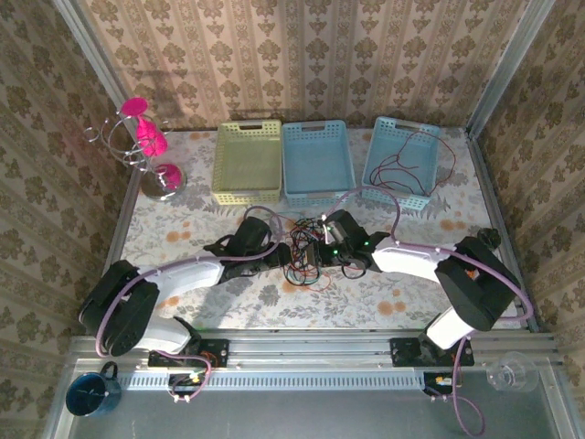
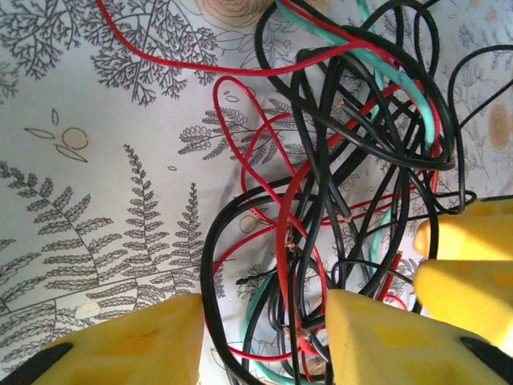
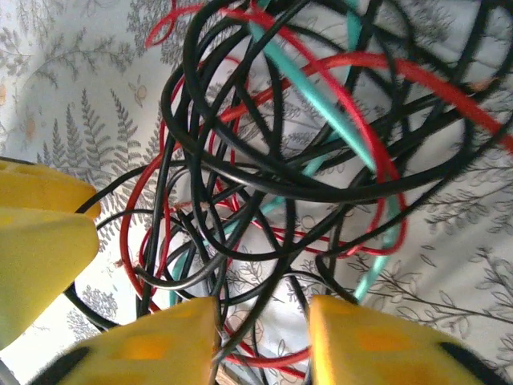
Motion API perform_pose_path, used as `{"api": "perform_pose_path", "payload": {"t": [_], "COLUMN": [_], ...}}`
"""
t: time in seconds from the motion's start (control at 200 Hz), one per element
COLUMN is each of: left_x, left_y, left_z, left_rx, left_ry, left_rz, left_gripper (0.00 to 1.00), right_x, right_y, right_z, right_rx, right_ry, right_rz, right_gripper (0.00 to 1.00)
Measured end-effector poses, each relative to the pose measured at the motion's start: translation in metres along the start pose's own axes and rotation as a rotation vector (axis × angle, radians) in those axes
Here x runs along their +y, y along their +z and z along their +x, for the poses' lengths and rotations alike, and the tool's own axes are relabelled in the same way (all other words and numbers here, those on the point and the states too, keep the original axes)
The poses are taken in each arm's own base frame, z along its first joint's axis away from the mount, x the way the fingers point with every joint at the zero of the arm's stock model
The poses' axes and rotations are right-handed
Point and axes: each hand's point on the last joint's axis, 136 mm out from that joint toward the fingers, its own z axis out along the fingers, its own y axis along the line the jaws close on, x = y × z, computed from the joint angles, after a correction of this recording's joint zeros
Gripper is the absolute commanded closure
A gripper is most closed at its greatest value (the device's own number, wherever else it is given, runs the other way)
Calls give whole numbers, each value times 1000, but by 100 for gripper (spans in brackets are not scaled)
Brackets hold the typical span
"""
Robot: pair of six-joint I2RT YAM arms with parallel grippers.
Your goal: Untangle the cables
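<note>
The cables (image 1: 306,253) lie in a loose tangle of red, black and teal-green wires on the floral cloth at mid-table. My left gripper (image 1: 277,247) has come in from the left and my right gripper (image 1: 331,247) from the right, so they face each other across the tangle. In the left wrist view the cables (image 2: 321,200) run down between the yellow fingers (image 2: 136,345), and the left gripper (image 2: 268,341) is open around several strands. In the right wrist view the cables (image 3: 280,160) likewise pass between the fingers (image 3: 377,345), and the right gripper (image 3: 260,341) is open around them.
Three baskets stand along the back: yellow-green (image 1: 248,187), blue (image 1: 316,187) and a tilted blue one (image 1: 379,187) with a thin dark red wire (image 1: 407,163) looped in it. A pink-topped wire stand (image 1: 151,146) is at the back left. A mug (image 1: 90,393) and a glass (image 1: 510,373) sit by the rail.
</note>
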Motion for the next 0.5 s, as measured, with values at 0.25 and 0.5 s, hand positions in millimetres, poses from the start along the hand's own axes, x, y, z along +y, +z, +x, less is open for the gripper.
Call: {"api": "perform_pose_path", "payload": {"t": [0.25, 0.5], "left_x": [2, 15], "left_y": [1, 4], "left_z": [-1, 8], "left_rx": [-5, -2], "left_ry": [18, 14], "left_rz": [-11, -31], "left_gripper": [100, 100], "right_x": [15, 48], "right_y": [-23, -90], "right_z": [-10, -44], "right_rx": [-44, -201], "right_ry": [5, -54], "right_rz": [-38, -106], "right_gripper": [100, 100]}}
